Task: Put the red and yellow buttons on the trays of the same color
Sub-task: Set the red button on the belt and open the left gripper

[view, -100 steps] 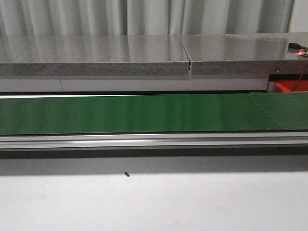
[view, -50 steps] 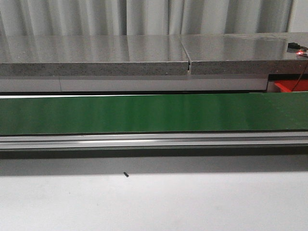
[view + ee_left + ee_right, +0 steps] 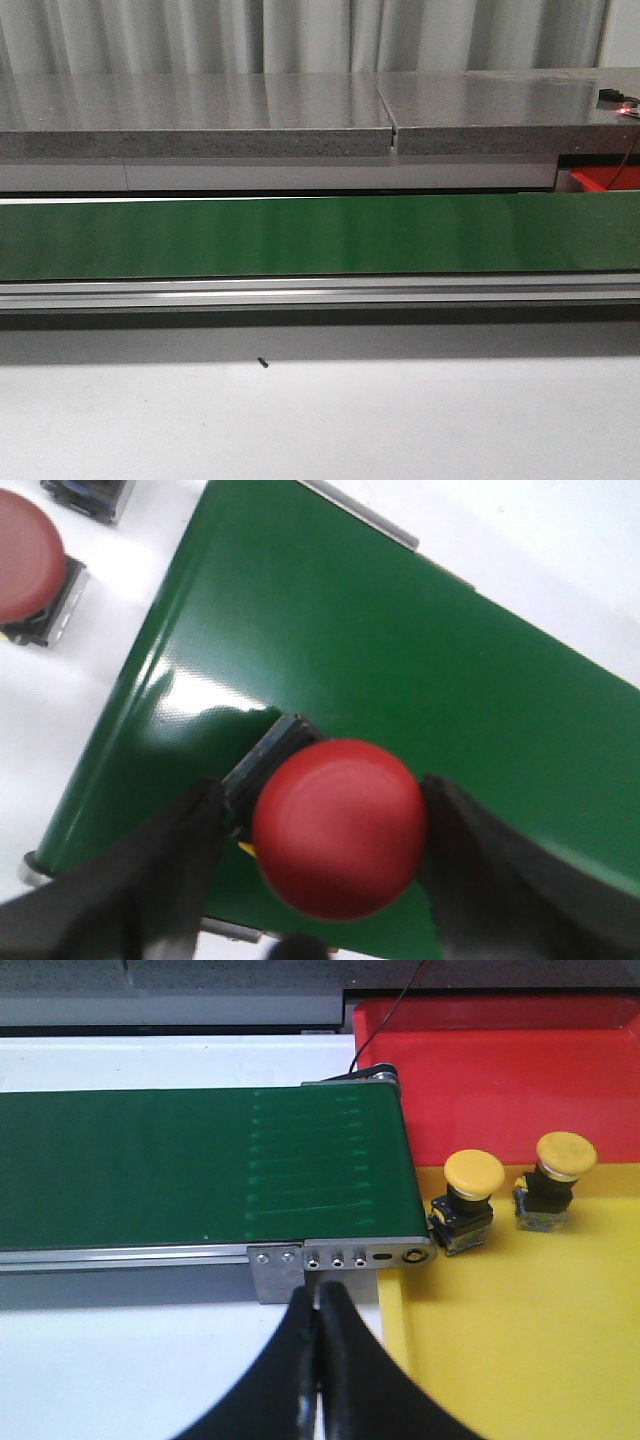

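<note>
In the left wrist view a red button [image 3: 340, 830] with a black base sits between the fingers of my left gripper [image 3: 322, 798], which is partly open just over the green belt [image 3: 400, 650]. A second red button [image 3: 25, 550] rests on the white table beside the belt. My right gripper [image 3: 320, 1302] is shut and empty, near the belt's end plate [image 3: 340, 1257]. Two yellow buttons [image 3: 472, 1172] [image 3: 565, 1155] stand on the yellow tray [image 3: 520, 1340]. The red tray [image 3: 500, 1070] lies behind it. Neither gripper appears in the front view.
The green conveyor belt [image 3: 300, 235] runs across the front view with an aluminium rail [image 3: 300, 292] along its near side. A grey stone counter [image 3: 200, 115] stands behind it. A corner of the red tray [image 3: 600, 180] shows at the far right. A small black speck [image 3: 262, 363] lies on the white table.
In the front view the belt's surface marks at the right are now gone. Nothing else differs.
</note>
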Robot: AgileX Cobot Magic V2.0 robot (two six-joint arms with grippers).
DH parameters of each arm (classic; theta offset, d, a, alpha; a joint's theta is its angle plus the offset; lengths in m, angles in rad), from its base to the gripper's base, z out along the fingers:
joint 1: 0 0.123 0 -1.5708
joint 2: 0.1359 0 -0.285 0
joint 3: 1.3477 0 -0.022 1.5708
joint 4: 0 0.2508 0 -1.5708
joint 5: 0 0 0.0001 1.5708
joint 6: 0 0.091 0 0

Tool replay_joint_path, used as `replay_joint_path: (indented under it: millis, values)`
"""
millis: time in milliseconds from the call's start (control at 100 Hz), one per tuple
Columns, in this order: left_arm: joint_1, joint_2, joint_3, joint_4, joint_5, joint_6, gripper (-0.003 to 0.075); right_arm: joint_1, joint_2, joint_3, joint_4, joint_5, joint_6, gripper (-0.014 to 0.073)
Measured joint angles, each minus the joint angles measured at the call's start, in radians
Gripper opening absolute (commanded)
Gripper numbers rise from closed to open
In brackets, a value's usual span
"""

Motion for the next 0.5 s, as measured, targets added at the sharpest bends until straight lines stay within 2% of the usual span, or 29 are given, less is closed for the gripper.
replay_joint_path:
  millis: [260, 500]
  values:
    - [0.0, -0.013, -0.01, -0.097, 0.011, 0.061, 0.0536, 0.0, 0.0, 0.0, 0.0, 0.0, 0.0, -0.0091]
    - [0.009, -0.106, -0.012, -0.091, 0.016, 0.074, 0.0536, 0.0, 0.0, 0.0, 0.0, 0.0, 0.0, -0.0091]
